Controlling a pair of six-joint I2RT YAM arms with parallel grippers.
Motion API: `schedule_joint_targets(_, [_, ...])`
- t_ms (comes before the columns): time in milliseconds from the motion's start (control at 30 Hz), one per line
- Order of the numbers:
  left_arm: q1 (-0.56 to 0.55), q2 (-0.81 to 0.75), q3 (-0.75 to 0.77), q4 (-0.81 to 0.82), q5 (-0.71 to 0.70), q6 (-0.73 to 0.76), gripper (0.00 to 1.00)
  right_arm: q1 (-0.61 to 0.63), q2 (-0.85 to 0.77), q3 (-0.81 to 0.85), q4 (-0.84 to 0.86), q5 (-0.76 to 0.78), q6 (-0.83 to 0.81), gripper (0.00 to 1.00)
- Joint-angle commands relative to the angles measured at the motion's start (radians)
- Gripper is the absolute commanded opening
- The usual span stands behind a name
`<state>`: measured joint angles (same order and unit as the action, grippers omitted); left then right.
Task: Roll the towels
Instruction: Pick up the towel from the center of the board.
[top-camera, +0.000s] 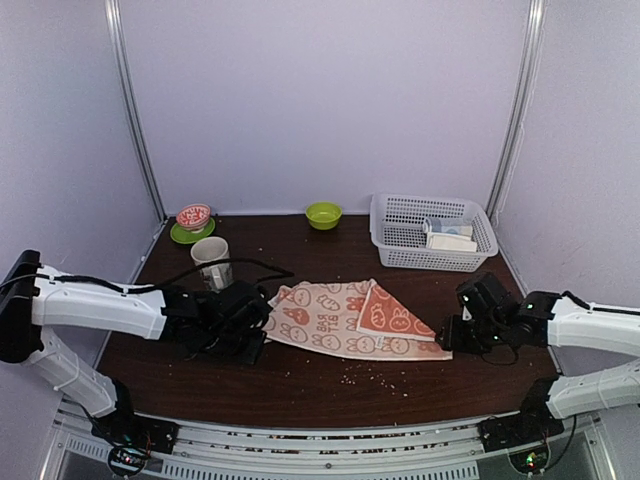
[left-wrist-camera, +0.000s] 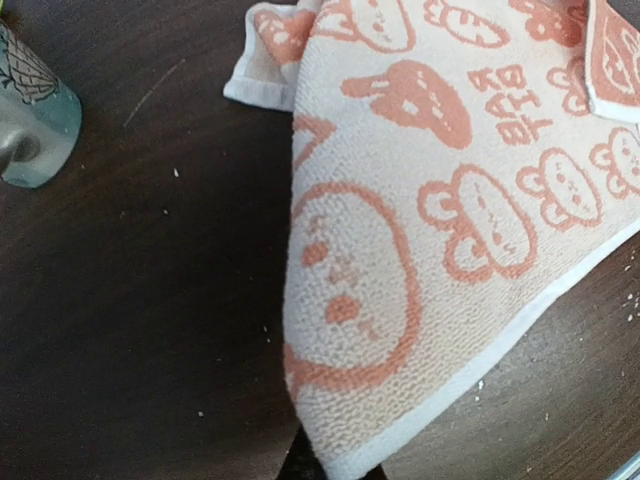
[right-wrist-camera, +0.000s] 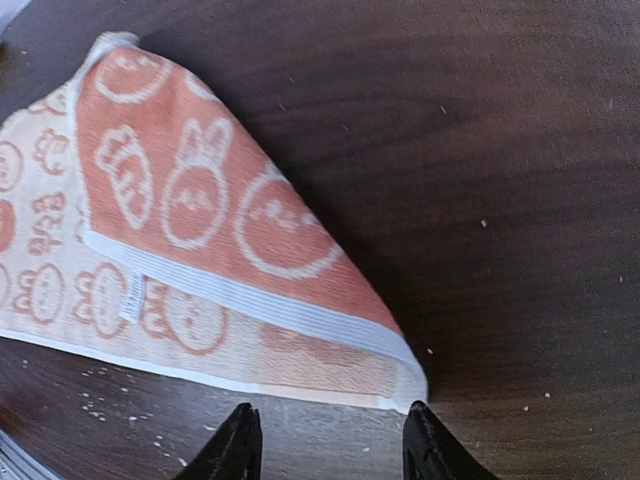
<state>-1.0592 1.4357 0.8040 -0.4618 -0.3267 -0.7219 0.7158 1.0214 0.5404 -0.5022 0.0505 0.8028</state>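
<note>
A cream towel with orange bunny prints (top-camera: 345, 318) lies on the dark table; its right part is folded over, showing an orange side (top-camera: 392, 312). My left gripper (top-camera: 262, 320) is at the towel's left corner. In the left wrist view the corner (left-wrist-camera: 400, 300) is lifted and runs down into the jaws, which it mostly hides; the gripper (left-wrist-camera: 335, 465) looks shut on it. My right gripper (top-camera: 447, 335) is open and empty. In the right wrist view its fingertips (right-wrist-camera: 240, 440) sit just short of the towel's right corner (right-wrist-camera: 405, 375), which lies flat on the table.
A white basket (top-camera: 385, 225) at the back right holds folded cloths (top-camera: 448, 236). A mug (top-camera: 212, 262) stands behind my left gripper and also shows in the left wrist view (left-wrist-camera: 30, 110). A red bowl on a green saucer (top-camera: 193, 220) and a green bowl (top-camera: 323, 214) stand at the back. Crumbs (top-camera: 375, 375) lie near the front.
</note>
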Motion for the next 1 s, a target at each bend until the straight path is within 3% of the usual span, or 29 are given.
schedule_joint_targets(0, [0.005,-0.015,0.04,-0.077,-0.053,0.047,0.0,0.002,0.016,-0.047,-0.04,0.021,0.086,0.48])
schedule_joint_targets(200, [0.005,-0.003,0.047,-0.064,-0.054,0.063,0.0,0.002,0.038,-0.092,-0.023,0.004,0.139,0.47])
schedule_joint_targets(500, [-0.001,-0.009,0.041,-0.048,-0.048,0.086,0.0,-0.007,0.163,-0.095,0.088,-0.05,0.183,0.38])
schedule_joint_targets(633, [-0.002,-0.031,0.038,-0.053,-0.049,0.097,0.0,-0.006,0.2,-0.107,0.122,-0.067,0.189,0.25])
schedule_joint_targets(733, [-0.004,-0.055,0.049,-0.077,-0.054,0.113,0.0,-0.012,0.182,-0.098,0.123,-0.064,0.185,0.04])
schedule_joint_targets(833, [-0.01,-0.101,0.11,-0.179,-0.103,0.15,0.0,-0.018,0.07,-0.009,0.027,-0.048,0.159,0.0])
schedule_joint_targets(967, [-0.04,-0.213,0.351,-0.439,-0.254,0.255,0.0,-0.019,-0.136,0.311,-0.181,0.046,0.029,0.0])
